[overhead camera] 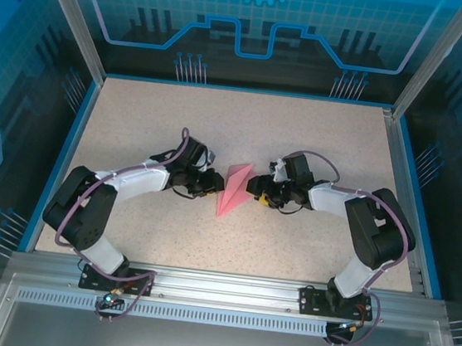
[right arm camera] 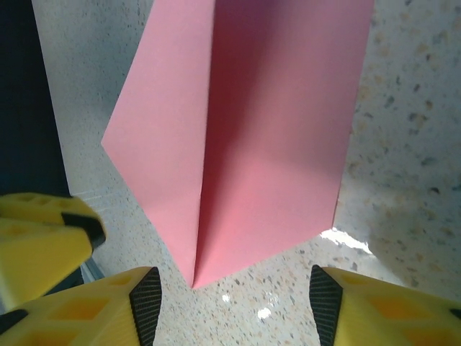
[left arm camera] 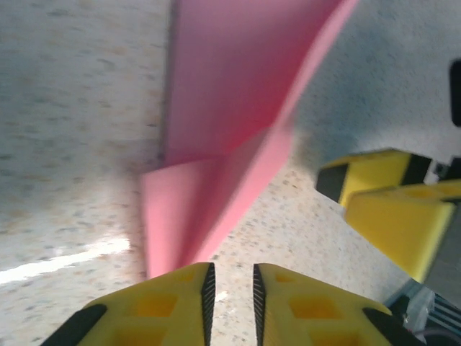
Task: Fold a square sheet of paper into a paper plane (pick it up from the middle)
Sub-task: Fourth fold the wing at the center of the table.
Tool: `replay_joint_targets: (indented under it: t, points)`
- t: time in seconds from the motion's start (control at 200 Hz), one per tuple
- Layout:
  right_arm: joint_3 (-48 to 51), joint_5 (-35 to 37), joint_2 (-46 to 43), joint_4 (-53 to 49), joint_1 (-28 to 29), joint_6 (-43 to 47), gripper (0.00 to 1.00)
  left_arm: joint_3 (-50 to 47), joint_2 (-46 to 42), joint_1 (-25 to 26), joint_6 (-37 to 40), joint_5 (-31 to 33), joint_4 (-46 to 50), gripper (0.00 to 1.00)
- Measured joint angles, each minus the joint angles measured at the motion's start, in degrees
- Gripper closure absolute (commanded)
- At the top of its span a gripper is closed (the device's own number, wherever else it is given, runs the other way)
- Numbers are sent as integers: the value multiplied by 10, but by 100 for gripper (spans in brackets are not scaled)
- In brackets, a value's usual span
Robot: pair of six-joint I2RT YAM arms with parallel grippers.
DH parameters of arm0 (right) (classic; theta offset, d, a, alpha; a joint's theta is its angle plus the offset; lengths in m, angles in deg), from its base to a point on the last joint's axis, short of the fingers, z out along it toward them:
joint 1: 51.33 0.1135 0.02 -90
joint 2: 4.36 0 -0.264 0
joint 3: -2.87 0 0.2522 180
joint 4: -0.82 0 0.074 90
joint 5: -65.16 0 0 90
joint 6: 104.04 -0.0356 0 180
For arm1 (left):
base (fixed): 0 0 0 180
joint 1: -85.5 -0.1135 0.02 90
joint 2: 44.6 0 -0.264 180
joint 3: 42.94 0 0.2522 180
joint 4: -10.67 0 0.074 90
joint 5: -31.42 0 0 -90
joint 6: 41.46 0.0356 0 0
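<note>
The plane (overhead camera: 233,188) lies on the tabletop (overhead camera: 138,112) between both arms, within reach of either. The left end effector (left arm camera: 230,288) is narrow and empty. The right end effector (right arm camera: 235,303) gapes wide at its folded edge, likely ready to press or grip.

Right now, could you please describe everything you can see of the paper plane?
The paper plane is thin, matte pink-red paper folded into a narrow kite-shaped dart with a centre crease. It lies on the speckled table between the two arms, sharp tip toward the near edge. The left hand and right hand flank it, jaws open, neither gripping it.
</note>
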Motion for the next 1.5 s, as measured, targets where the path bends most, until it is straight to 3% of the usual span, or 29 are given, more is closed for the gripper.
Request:
replay_joint_targets:
  t: [0.43, 0.97, 1.501]
  points:
    - [-49, 34, 44, -22, 8, -2, 41, 66, 128, 11, 26, -1, -7, 85]
    - [-75, 68, 70, -53, 20, -28, 48, 66, 147, 11, 51, 14, 1, 85]
    - [-87, 47, 82, -30, 33, -39, 44, 66, 150, 11, 51, 14, -3, 81]
